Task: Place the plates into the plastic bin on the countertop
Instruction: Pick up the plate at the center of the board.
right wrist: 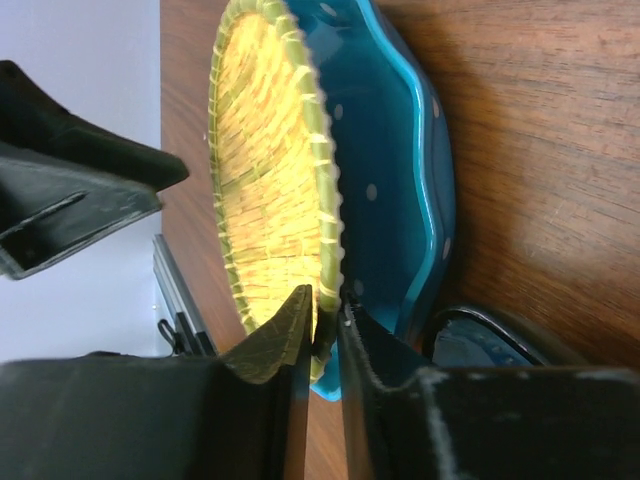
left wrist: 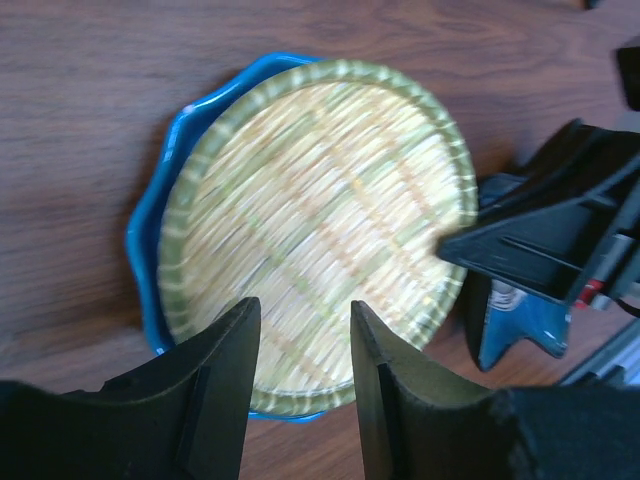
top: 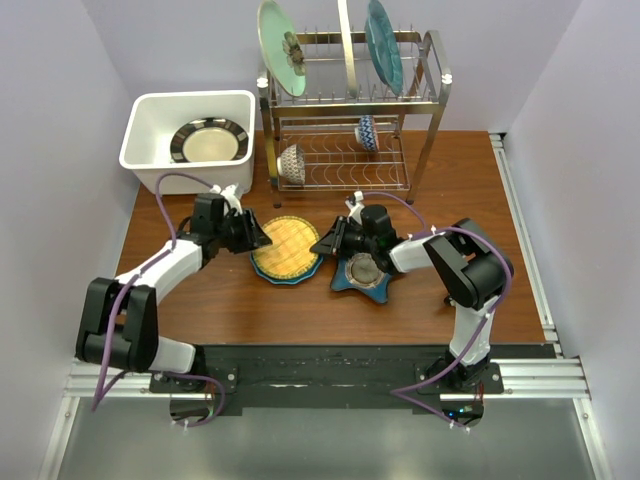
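A yellow woven round plate (top: 283,247) (left wrist: 320,210) lies on a teal-blue scalloped dotted plate (top: 286,281) (left wrist: 150,230) at mid-table. My right gripper (top: 322,244) (right wrist: 325,300) is shut on the woven plate's right rim (right wrist: 265,170), which tilts up off the scalloped plate (right wrist: 390,180). My left gripper (top: 262,234) (left wrist: 305,305) is open over the woven plate's left edge, with nothing held. A dark blue star-shaped plate (top: 345,283) (left wrist: 510,330) lies under the right arm. The white plastic bin (top: 140,130) at the back left holds a black-striped plate (top: 210,142).
A steel wire dish rack (top: 420,110) stands behind the plates, right of the bin. It holds a pale green flower plate (top: 283,45), a teal plate (top: 384,42) and two small patterned bowls (top: 292,163). A round pattern marks the centre of the star plate.
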You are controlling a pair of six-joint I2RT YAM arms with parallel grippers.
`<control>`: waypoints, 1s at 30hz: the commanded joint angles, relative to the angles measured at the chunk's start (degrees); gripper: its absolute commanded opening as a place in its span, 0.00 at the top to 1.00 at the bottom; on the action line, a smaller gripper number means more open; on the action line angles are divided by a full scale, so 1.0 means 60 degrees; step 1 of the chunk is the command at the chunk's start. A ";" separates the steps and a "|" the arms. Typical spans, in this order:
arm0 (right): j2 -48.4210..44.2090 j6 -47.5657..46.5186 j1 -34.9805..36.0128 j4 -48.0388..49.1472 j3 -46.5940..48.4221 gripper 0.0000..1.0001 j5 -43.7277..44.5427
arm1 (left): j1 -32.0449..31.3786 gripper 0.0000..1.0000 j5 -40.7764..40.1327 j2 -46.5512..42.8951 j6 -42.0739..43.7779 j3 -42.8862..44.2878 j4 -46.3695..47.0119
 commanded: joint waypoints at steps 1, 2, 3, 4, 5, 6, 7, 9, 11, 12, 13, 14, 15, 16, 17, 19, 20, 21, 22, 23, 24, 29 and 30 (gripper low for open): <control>0.0037 0.0078 0.0063 0.0686 -0.0099 0.88 -0.0287 | -0.0081 0.55 0.1192 -0.0469 -0.0346 -0.0213 0.1486; -0.0036 0.0107 0.0063 0.0744 -0.0128 0.93 -0.0301 | -0.0066 0.55 0.1265 -0.0469 -0.0375 -0.0242 0.1544; -0.0095 0.0122 0.0063 0.0759 -0.0201 0.95 -0.0272 | -0.0066 0.55 0.1237 -0.0484 -0.0376 -0.0243 0.1530; -0.0197 0.0122 0.0063 0.0760 -0.0231 0.97 -0.0214 | -0.0066 0.55 0.1207 -0.0527 -0.0361 -0.0243 0.1516; -0.0416 0.0108 0.0049 0.0702 -0.0318 0.98 -0.0156 | -0.0066 0.55 0.1149 -0.0600 -0.0361 -0.0243 0.1501; -0.0548 0.0020 0.0049 0.0628 -0.0363 0.99 -0.0111 | -0.0066 0.55 0.0931 -0.0673 -0.0332 -0.0257 0.1414; -0.0680 -0.0038 0.0049 0.0512 -0.0378 0.99 0.0034 | -0.0066 0.55 0.0842 -0.0906 -0.0332 -0.0243 0.1384; -0.1133 -0.0243 0.0049 0.0058 -0.0407 1.00 0.0181 | -0.0066 0.53 0.0535 -0.1185 -0.0302 -0.0272 0.1340; -0.1413 -0.0332 0.0049 -0.0264 -0.0407 1.00 0.0314 | -0.0066 0.52 0.0373 -0.1683 -0.0302 -0.0301 0.1340; -0.1631 -0.0361 0.0020 -0.0309 -0.0407 1.00 0.0343 | -0.0066 0.50 0.0242 -0.1830 -0.0302 -0.0316 0.1354; -0.1721 -0.0361 0.0019 -0.0382 -0.0407 1.00 0.0358 | -0.0081 0.49 0.0182 -0.2078 -0.0288 -0.0316 0.1369; -0.1794 -0.0361 -0.0010 -0.0397 -0.0436 1.00 0.0358 | -0.0066 0.48 0.0124 -0.2196 -0.0288 -0.0316 0.1340; -0.1954 -0.0303 -0.0024 -0.0398 -0.0465 1.00 0.0358 | -0.0081 0.46 -0.0036 -0.2285 -0.0259 -0.0316 0.1296; -0.2028 -0.0274 -0.0039 -0.0383 -0.0466 1.00 0.0358 | -0.0066 0.45 -0.0082 -0.2416 -0.0230 -0.0272 0.1252; -0.2087 -0.0244 -0.0068 -0.0354 -0.0509 1.00 0.0314 | -0.0081 0.45 -0.0154 -0.2446 -0.0200 -0.0257 0.1165; -0.2277 -0.0157 -0.0112 -0.0325 -0.0553 1.00 0.0256 | -0.0081 0.44 -0.0243 -0.2476 -0.0083 -0.0184 0.1135; -0.2307 -0.0098 -0.0185 -0.0237 -0.0597 1.00 0.0183 | -0.0066 0.44 -0.0243 -0.2476 -0.0054 -0.0169 0.0787; -0.2351 -0.0011 -0.0229 -0.0179 -0.0612 1.00 0.0051 | -0.0081 0.44 -0.0185 -0.2476 -0.0068 -0.0169 0.0812; -0.2438 0.0034 -0.0273 -0.0134 -0.0641 1.00 -0.0022 | -0.0066 0.44 -0.0141 -0.2519 -0.0097 -0.0242 0.0856; -0.2468 0.0092 -0.0390 0.0011 -0.0699 1.00 -0.0110 | -0.0066 0.44 -0.0112 -0.2549 -0.0126 -0.0286 0.0943; -0.2498 0.0209 -0.0449 0.0100 -0.0743 1.00 -0.0285 | -0.0081 0.44 0.0019 -0.2578 -0.0199 -0.0345 0.0988; -0.2717 0.0444 -0.0931 0.0701 -0.0993 1.00 -0.0828 | -0.0081 0.41 0.0050 -0.2696 -0.0200 -0.0389 0.1003; -0.2761 0.0430 -0.0976 0.0715 -0.1022 1.00 -0.0901 | -0.0066 0.41 0.0137 -0.2667 -0.0200 -0.0389 0.1003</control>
